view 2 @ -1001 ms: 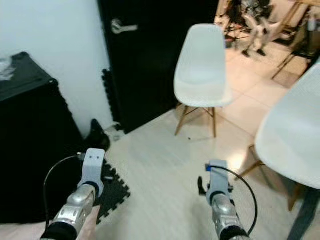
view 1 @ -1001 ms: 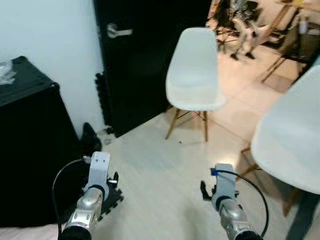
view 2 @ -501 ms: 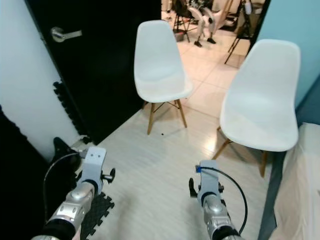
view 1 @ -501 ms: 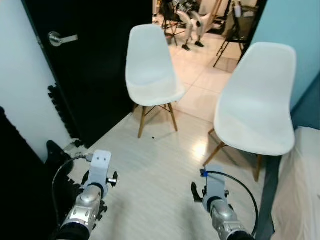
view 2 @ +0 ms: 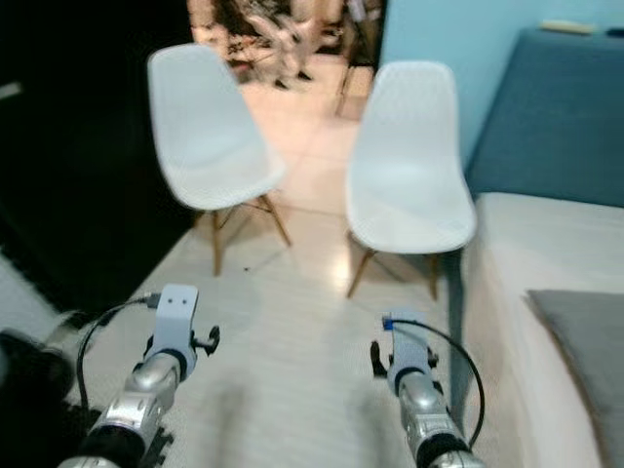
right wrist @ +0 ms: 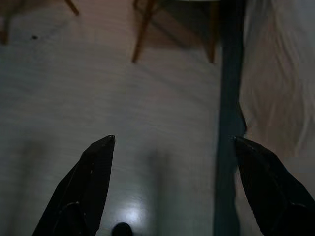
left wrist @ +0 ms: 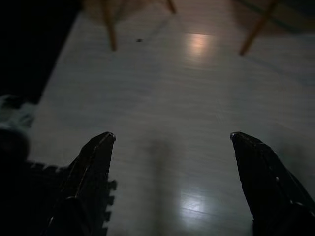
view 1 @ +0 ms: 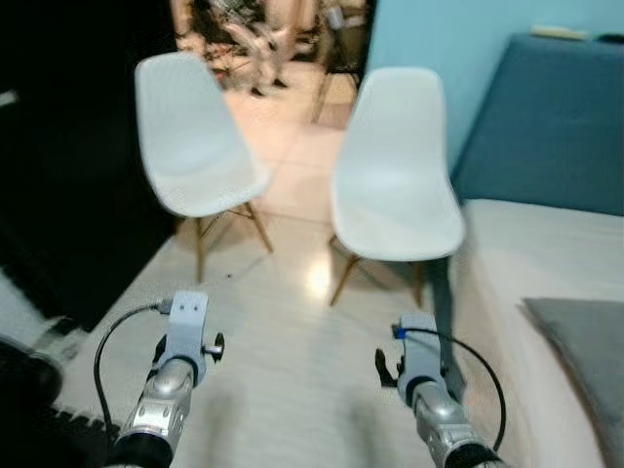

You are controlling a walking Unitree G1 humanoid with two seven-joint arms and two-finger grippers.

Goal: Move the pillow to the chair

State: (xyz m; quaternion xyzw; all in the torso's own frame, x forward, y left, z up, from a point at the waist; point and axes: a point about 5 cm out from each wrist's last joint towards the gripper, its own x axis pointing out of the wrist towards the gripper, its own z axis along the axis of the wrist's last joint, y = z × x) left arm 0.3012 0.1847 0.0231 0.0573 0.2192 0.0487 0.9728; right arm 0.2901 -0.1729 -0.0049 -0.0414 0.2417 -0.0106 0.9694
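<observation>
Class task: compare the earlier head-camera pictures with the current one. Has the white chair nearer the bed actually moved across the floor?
No. The near chair keeps its place beside the other chair; the camera turned right.

Two chairs, left chair (view 1: 190, 141) and right chair (view 1: 395, 171), with smooth matt white plastic shells on slim wooden legs. Pale floor (view 1: 292, 361) with fine wood-like lines, slightly glossy. At right, bed (view 1: 507, 292) with soft cream cloth, grey pillow at lower right, matt blue headboard (view 1: 541, 117) at upper right.
</observation>
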